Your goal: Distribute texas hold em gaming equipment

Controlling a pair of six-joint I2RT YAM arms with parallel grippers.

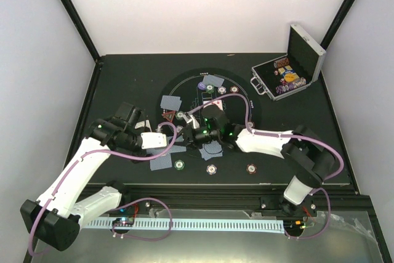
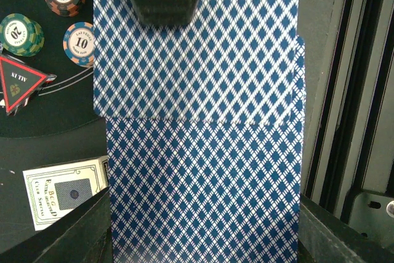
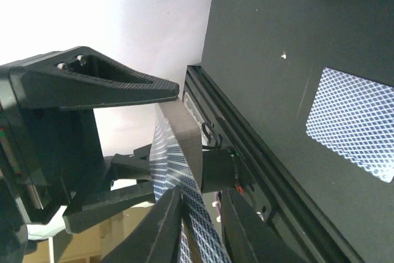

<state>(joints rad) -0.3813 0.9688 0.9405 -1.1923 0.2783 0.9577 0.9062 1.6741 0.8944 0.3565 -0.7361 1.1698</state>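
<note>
My left gripper (image 1: 165, 138) is clamped on the cards (image 2: 203, 152) at the near-left rim of the mat (image 1: 181, 84); the right gripper (image 3: 197, 229) straddles their edge there, though I can't tell whether it grips

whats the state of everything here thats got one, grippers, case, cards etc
silver case, lid open, chips inside
left gripper, shut on the stack of cards, backs showing
right gripper, jaws either side of the stack's edge; clamped or not, cannot tell
loose card, face down, lying flat
triangle marker, lying flat
</note>
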